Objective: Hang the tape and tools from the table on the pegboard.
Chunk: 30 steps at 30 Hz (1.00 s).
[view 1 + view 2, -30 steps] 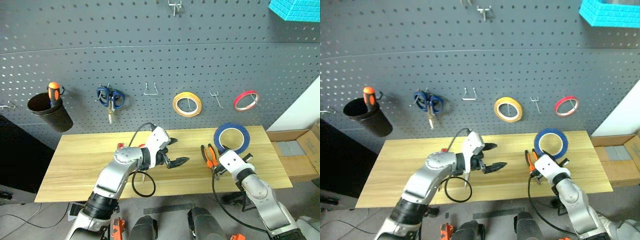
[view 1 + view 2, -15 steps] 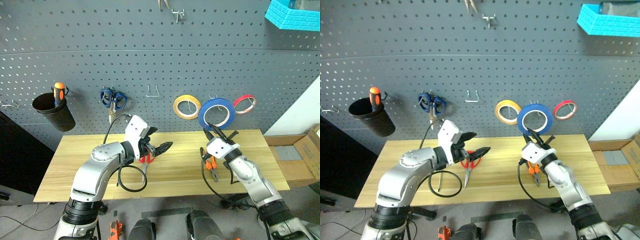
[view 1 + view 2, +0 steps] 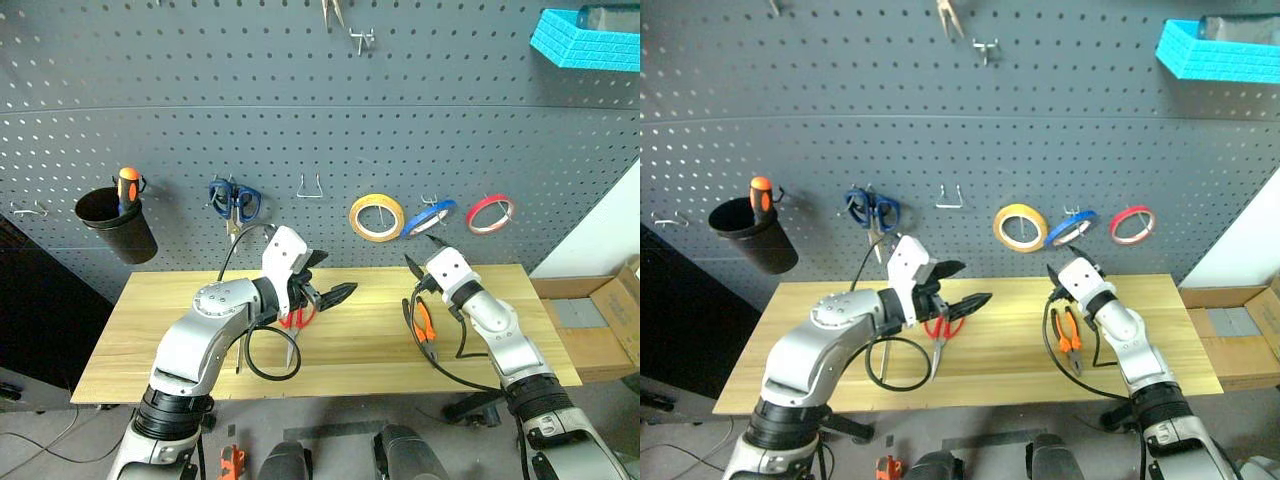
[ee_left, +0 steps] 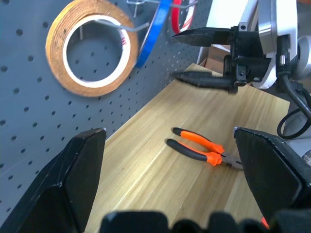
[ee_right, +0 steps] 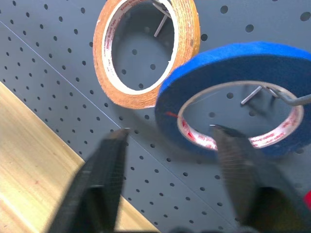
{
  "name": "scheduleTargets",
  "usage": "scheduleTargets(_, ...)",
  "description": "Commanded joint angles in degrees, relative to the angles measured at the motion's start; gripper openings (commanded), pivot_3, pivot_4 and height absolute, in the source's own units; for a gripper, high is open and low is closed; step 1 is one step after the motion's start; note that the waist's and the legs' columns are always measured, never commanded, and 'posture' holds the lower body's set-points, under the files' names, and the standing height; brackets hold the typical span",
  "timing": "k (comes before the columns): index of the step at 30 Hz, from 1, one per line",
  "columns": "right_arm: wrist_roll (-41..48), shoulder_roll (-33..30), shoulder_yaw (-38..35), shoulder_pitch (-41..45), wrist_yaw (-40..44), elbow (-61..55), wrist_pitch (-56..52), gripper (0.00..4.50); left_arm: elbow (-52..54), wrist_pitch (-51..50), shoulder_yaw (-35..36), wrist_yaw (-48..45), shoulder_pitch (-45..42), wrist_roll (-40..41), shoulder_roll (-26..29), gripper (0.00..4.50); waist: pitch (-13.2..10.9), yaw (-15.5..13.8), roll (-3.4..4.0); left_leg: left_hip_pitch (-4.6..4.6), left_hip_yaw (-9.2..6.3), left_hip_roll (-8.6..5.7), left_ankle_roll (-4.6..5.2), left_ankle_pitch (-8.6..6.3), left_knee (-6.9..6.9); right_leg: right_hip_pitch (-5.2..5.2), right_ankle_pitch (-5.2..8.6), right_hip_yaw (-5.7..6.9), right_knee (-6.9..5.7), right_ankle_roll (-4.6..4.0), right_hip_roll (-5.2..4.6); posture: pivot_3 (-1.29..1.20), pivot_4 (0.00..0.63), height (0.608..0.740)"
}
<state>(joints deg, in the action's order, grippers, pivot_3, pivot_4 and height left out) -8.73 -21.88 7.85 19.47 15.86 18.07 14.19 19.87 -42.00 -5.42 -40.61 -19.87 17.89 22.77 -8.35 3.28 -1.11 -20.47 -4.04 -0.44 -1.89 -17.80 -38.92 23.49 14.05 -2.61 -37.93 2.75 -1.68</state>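
Now blue tape [image 3: 428, 217] on pegboard [image 3: 200, 110] hook, right gripper [image 3: 418, 268] jaws parted below

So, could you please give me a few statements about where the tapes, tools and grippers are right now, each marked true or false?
1. The thin blue ring of tape hangs on a hook of the dark grey pegboard. True.
2. The orange-and-black-handled pliers hang on the pegboard. False: they lie on the light wooden table.
3. The right gripper is clamped on the blue tape. False: its fingers stand open, apart from it.
4. The left gripper is open. True.
5. The red-handled scissors lie on the table. True.
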Motion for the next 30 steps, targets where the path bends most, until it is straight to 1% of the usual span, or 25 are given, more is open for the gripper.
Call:
scheduleTargets(1,2.02,0.51,-1.44,-3.61,0.87,-5.99,-1.71,4.25,1.17,1.17,-0.15,0.11,0.34,0.98,0.41,4.50,0.09,-0.01,0.00,0.00,0.00,0.00,0.00,0.00,0.00,0.00,0.00,0.00,0.00,0.00,0.00,-0.05,0.076,0.740)
scheduleTargets(2,2.92,0.84,-1.18,-6.95,1.49,-8.87,-3.77,4.47,1.38,1.59,-0.60,0.06,2.08,0.67,0.69,4.50,0.22,-0.01,0.03,0.00,0.00,0.00,0.01,0.00,0.00,0.00,0.00,0.00,-0.01,0.00,0.00,-0.05,0.082,0.740)
scheduleTargets(4,4.36,1.85,-0.69,-12.65,2.40,-14.02,-9.19,4.47,1.29,4.04,-2.34,-0.36,6.04,-1.43,2.32,4.50,0.63,-0.01,0.19,0.00,-0.02,0.04,0.02,-0.02,0.03,0.00,0.02,-0.02,0.03,-0.01,0.00,-0.05,0.089,0.740)
scheduleTargets(7,4.01,4.11,-0.13,-16.47,1.74,-18.74,-24.75,4.47,0.38,9.08,-5.39,-1.10,11.76,-4.88,5.55,4.50,0.67,0.31,0.24,0.09,0.02,0.09,0.06,-0.04,0.12,0.00,0.06,-0.12,0.01,-0.06,0.03,-0.05,0.107,0.740)
scheduleTargets(9,6.11,6.94,-1.13,-15.92,1.22,-20.34,-37.12,4.47,-0.65,11.38,-6.53,-1.12,14.28,-6.01,6.39,4.50,0.66,0.10,0.25,0.13,0.03,0.07,0.07,-0.04,0.08,-0.02,0.06,-0.13,-0.05,-0.07,0.02,-0.06,0.118,0.740)
scheduleTargets(10,6.62,7.97,-1.25,-14.91,1.25,-20.43,-41.40,4.47,-1.24,12.62,-7.17,-1.30,15.16,-6.80,6.88,4.50,0.62,0.06,0.27,0.16,0.03,0.08,0.08,-0.04,0.06,-0.07,0.06,-0.11,-0.04,-0.07,0.02,-0.06,0.121,0.740)
scheduleTargets(13,7.55,9.77,-1.68,-10.88,1.22,-19.67,-50.13,4.47,-2.20,15.25,-8.81,-1.95,16.39,-8.61,7.96,4.50,0.43,0.01,0.38,0.62,0.09,0.04,0.14,0.03,0.04,-0.46,0.09,-0.12,-0.04,-0.17,0.14,-0.05,0.136,0.740)
scheduleTargets(15,6.68,9.46,-0.80,-8.26,1.33,-18.03,-52.88,4.47,-2.51,16.11,-9.19,-2.01,16.31,-9.11,8.08,4.50,0.33,0.01,0.42,0.67,0.14,0.02,0.21,0.10,0.03,-0.50,0.20,-0.16,0.00,-0.27,0.32,-0.03,0.151,0.740)
scheduleTargets(18,6.94,9.77,-1.50,-5.13,0.51,-14.77,-56.58,4.47,-2.97,16.64,-9.05,-1.38,15.76,-9.62,7.64,4.50,0.18,-0.05,0.42,0.67,0.12,0.07,0.22,0.12,0.03,-0.49,0.09,-0.03,-0.05,-0.11,0.46,-0.02,0.160,0.740)
scheduleTargets(20,7.24,9.87,-2.82,-3.57,-0.50,-12.63,-58.25,4.47,-2.29,16.29,-9.03,-0.93,16.04,-9.72,7.36,4.50,0.02,-0.12,0.45,0.61,0.07,0.11,0.23,0.11,0.13,-0.42,0.09,0.08,-0.07,-0.32,0.49,0.00,0.172,0.740)
scheduleTargets(21,7.18,9.68,-3.25,-2.88,-0.92,-11.55,-58.51,4.47,-1.68,16.00,-8.95,-0.66,16.38,-9.68,7.27,4.50,-0.09,-0.14,0.48,0.58,0.04,0.12,0.24,0.10,0.14,-0.40,0.02,0.09,-0.08,-0.51,0.48,0.01,0.177,0.740)
scheduleTargets(24,7.17,9.18,-4.12,-1.22,-1.41,-8.59,-58.53,4.47,0.59,14.76,-8.51,0.19,17.74,-9.21,7.01,4.50,-0.83,-0.39,0.49,0.51,-0.09,0.11,0.26,0.09,0.21,-0.31,0.03,0.07,-0.04,-0.49,0.45,0.02,0.184,0.740)
scheduleTargets(30,7.97,10.78,-4.98,2.48,-2.13,-1.59,-58.78,4.47,3.21,12.98,-7.72,1.58,19.65,-8.62,7.18,4.50,-1.45,-0.42,0.50,0.49,-0.09,0.13,0.45,-0.08,0.27,-0.27,0.12,0.07,-0.01,-0.48,0.42,0.05,0.199,0.740)
